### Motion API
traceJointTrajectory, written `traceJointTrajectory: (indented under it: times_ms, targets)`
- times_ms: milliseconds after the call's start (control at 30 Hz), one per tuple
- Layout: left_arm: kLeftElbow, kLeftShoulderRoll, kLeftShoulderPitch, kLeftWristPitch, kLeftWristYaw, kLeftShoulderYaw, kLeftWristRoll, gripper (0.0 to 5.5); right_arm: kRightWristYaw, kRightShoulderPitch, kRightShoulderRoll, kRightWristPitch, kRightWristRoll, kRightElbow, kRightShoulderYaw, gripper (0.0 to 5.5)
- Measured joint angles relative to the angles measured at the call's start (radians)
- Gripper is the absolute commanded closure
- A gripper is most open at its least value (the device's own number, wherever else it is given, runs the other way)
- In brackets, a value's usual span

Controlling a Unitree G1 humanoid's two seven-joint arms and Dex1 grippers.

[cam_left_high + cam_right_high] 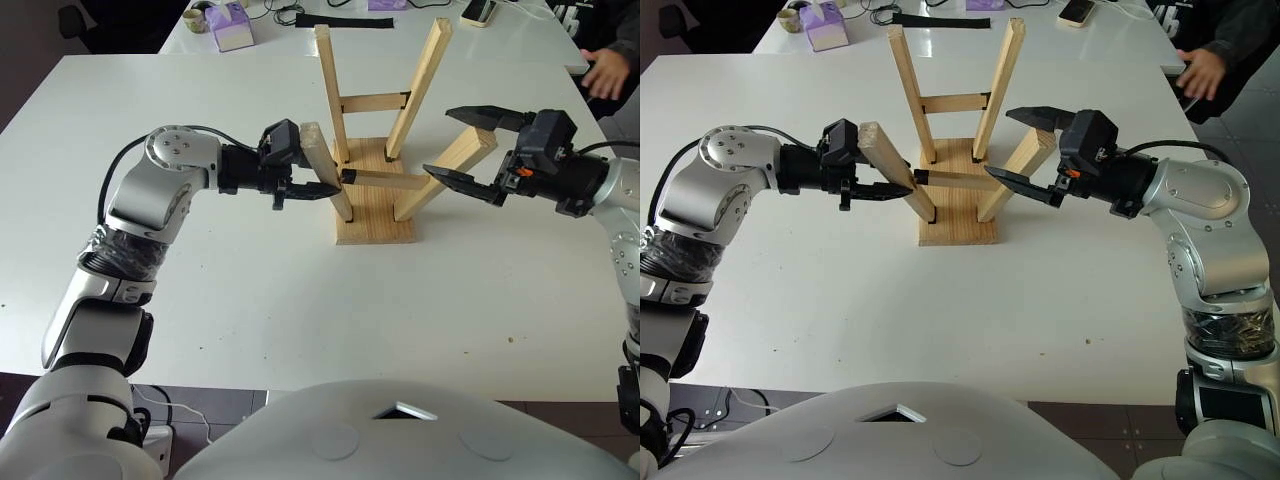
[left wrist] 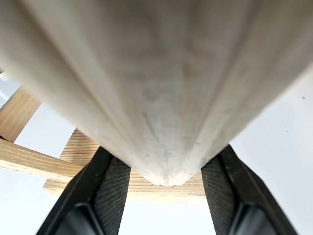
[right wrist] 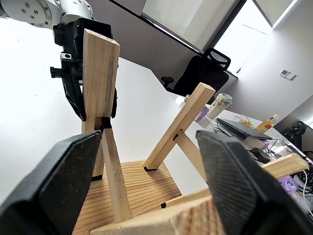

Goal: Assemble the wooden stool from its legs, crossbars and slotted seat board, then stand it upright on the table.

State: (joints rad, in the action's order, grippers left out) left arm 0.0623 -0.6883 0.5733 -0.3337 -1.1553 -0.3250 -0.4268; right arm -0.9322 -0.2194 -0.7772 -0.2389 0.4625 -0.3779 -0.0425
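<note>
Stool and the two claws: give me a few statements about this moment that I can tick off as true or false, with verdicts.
1. The seat board lies flat on the table. True.
2. The right claw is clamped on a leg. False: it is open around the near right leg.
3. The left claw is shut on the near left leg. True.
4. Only three legs rise from the board. False: four do.
5. A crossbar joins the two far legs. True.
</note>
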Motion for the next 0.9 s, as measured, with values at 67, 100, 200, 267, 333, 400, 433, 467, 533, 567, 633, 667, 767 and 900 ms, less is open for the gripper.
traceJointTrajectory:
  times_ms: [67, 100, 200, 267, 333, 400, 433, 467, 533, 567, 633, 667, 767, 900]
  targets:
    - [0.007, 0.004, 0.003, -0.003, 0.0, -0.001, 0.002, 3.45, -0.001, -0.006, 0.0, 0.001, -0.002, 0.007, 0.005, 1.95]
    - [0.01, 0.009, 0.004, -0.004, 0.001, -0.001, 0.006, 3.45, -0.009, -0.01, 0.001, 0.002, -0.001, 0.007, 0.013, 1.95]
    - [0.02, 0.025, 0.006, -0.012, 0.01, -0.001, 0.02, 3.45, -0.028, -0.029, 0.004, 0.003, 0.002, 0.018, 0.035, 1.95]
    - [0.029, 0.033, 0.007, -0.016, 0.012, -0.002, 0.022, 3.45, -0.037, -0.035, 0.005, 0.006, 0.002, 0.03, 0.038, 1.95]
    - [0.039, 0.039, 0.011, -0.02, 0.012, -0.001, 0.024, 3.45, -0.045, -0.039, 0.005, 0.011, 0.002, 0.038, 0.041, 1.95]
    - [0.059, 0.051, 0.021, -0.022, 0.012, -0.001, 0.026, 3.45, -0.051, -0.045, 0.006, 0.014, 0.0, 0.048, 0.045, 1.95]
    - [0.07, 0.06, 0.027, -0.022, 0.015, -0.001, 0.032, 3.45, -0.06, -0.048, 0.01, 0.016, -0.001, 0.053, 0.054, 1.95]
    - [0.074, 0.064, 0.03, -0.022, 0.017, -0.002, 0.033, 3.45, -0.061, -0.054, 0.015, 0.017, -0.001, 0.057, 0.057, 1.95]
    - [0.075, 0.071, 0.033, -0.022, 0.026, -0.001, 0.04, 3.45, -0.072, -0.062, 0.022, 0.005, 0.002, 0.065, 0.07, 1.95]
    - [0.071, 0.072, 0.033, -0.022, 0.036, -0.001, 0.043, 3.45, -0.077, -0.058, 0.031, -0.011, 0.011, 0.064, 0.078, 1.95]
    - [0.048, 0.07, 0.024, -0.021, 0.045, 0.002, 0.053, 3.45, -0.063, -0.059, 0.039, -0.053, 0.053, 0.05, 0.066, 1.95]
    - [0.024, 0.065, 0.011, -0.021, 0.05, 0.005, 0.057, 3.45, -0.038, -0.06, 0.054, -0.086, 0.088, 0.032, 0.044, 1.95]
    - [-0.028, 0.055, -0.015, -0.023, 0.068, 0.008, 0.063, 3.45, 0.058, -0.077, 0.093, -0.17, 0.162, -0.026, 0.003, 1.95]
    - [-0.052, 0.048, -0.031, -0.028, 0.08, 0.009, 0.064, 3.45, 0.276, -0.13, 0.231, -0.296, 0.247, -0.117, 0.009, 1.95]
